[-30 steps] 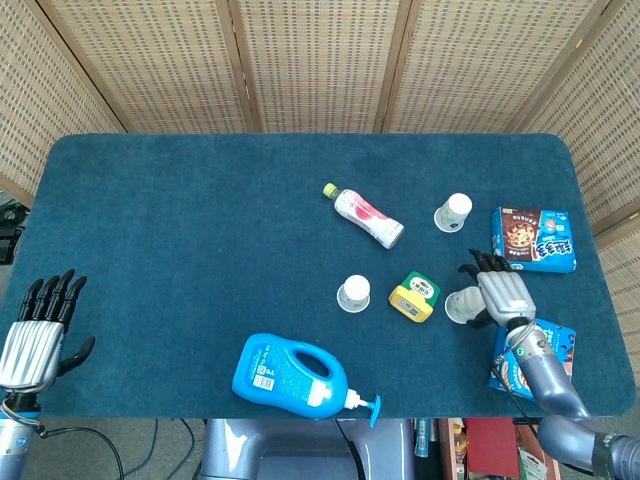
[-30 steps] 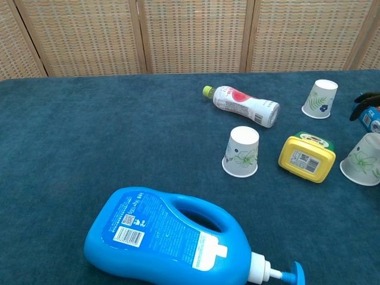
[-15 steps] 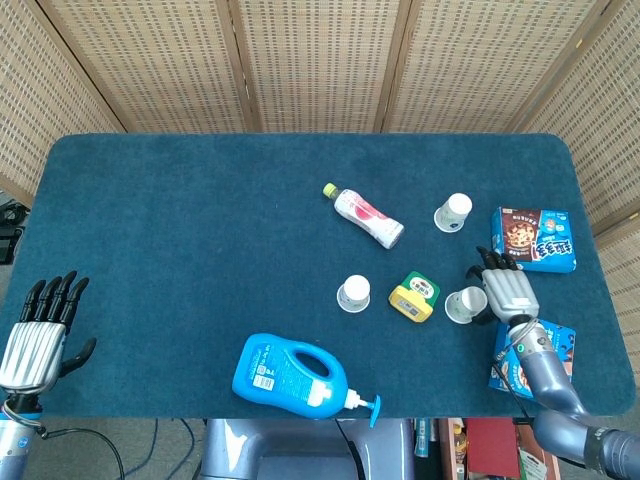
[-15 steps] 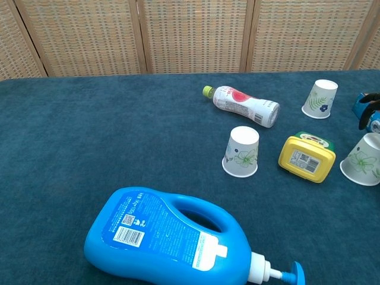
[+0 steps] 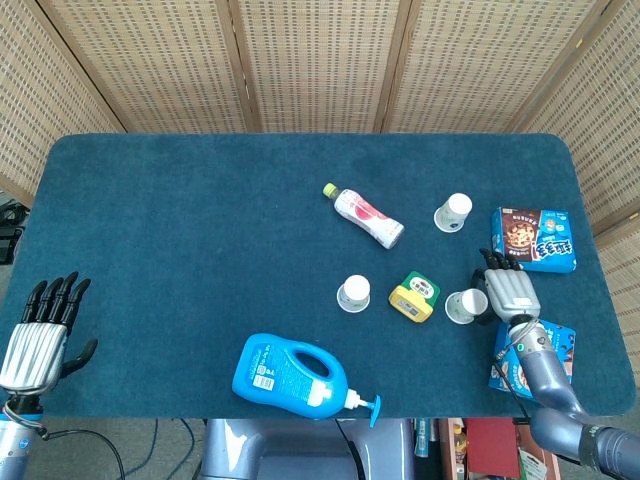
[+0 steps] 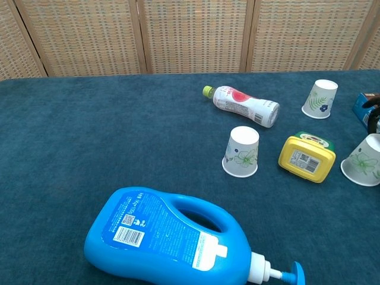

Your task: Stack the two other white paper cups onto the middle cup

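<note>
At three o'clock the chest view's edge cuts off the right hand (image 6: pixel 374 116) and the nearest cup (image 6: pixel 362 161).

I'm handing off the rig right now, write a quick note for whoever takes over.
Left hand: open, idle at the near left table edge, holding nothing.
Right hand: beside the near right cup; whether it grips the cup cannot be told.
Middle cup: upside down, alone, left of the yellow box.
Far cup: upside down near the cookie box.
Done: nothing stacked.
Left: both outer cups onto the middle cup.
</note>
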`<action>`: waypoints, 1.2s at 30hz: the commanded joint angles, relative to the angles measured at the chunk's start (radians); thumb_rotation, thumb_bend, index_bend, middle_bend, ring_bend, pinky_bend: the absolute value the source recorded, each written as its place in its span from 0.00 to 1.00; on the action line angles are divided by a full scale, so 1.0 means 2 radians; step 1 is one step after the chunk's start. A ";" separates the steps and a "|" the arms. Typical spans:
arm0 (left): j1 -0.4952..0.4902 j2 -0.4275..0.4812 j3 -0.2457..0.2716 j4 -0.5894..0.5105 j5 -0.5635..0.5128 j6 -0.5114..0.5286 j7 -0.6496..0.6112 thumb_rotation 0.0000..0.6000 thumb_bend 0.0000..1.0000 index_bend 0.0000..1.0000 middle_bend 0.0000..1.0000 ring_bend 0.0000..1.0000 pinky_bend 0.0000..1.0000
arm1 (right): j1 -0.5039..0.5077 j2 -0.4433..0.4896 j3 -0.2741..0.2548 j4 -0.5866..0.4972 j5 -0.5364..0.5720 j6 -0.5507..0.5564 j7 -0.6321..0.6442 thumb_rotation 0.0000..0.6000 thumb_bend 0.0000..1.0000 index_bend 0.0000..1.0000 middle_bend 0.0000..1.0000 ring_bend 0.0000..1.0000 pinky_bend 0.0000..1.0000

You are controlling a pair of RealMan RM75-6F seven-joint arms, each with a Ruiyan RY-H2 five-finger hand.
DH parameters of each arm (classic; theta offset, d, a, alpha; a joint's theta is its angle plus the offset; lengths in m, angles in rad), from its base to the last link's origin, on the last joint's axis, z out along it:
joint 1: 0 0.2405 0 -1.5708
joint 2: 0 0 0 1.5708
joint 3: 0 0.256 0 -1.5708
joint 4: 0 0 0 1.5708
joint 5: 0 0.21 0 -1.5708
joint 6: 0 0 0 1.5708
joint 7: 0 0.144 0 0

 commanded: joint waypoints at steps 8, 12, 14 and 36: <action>0.001 0.000 0.000 0.001 0.000 0.001 -0.002 1.00 0.32 0.00 0.00 0.00 0.00 | 0.009 0.010 0.007 -0.019 -0.006 0.012 -0.011 1.00 0.16 0.51 0.16 0.00 0.07; 0.000 0.000 0.000 0.002 -0.002 -0.001 -0.001 1.00 0.32 0.00 0.00 0.00 0.00 | 0.023 0.029 0.018 -0.045 -0.007 0.021 -0.035 1.00 0.16 0.51 0.16 0.00 0.08; 0.001 0.001 -0.001 0.001 -0.001 0.001 -0.003 1.00 0.32 0.00 0.00 0.00 0.00 | 0.033 0.041 0.030 -0.065 -0.011 0.032 -0.049 1.00 0.16 0.51 0.16 0.00 0.09; 0.002 0.002 0.001 0.001 0.003 0.003 -0.004 1.00 0.32 0.00 0.00 0.00 0.00 | 0.081 0.061 0.068 -0.208 0.022 0.074 -0.086 1.00 0.16 0.51 0.16 0.00 0.11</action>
